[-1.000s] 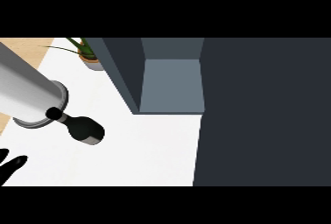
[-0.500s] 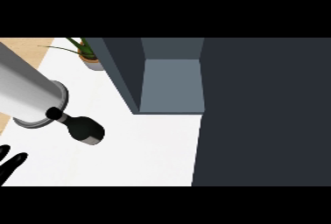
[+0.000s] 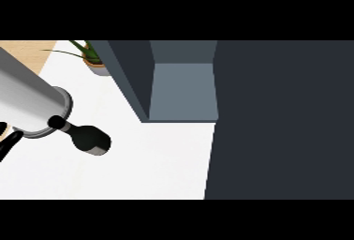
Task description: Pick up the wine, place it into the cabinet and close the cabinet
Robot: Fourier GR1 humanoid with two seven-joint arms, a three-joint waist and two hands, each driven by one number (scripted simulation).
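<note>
Black wine bottle (image 3: pixel 90 139) beside robot hand (image 3: pixel 7 140)

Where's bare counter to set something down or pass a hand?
Free: the white counter between the wine bottle and the dark cabinet door, below the open cabinet. Also the strip between the potted plant and the bottle. Crowded: far left, where the grey cylinder, the bottle and the left hand bunch.

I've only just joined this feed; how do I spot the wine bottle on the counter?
Start at the open grey cabinet at the top centre, then drop down and left across the white counter. The wine bottle is the small black shape there, beside the big grey cylinder. It is far darker than the potted plant at the back.
</note>
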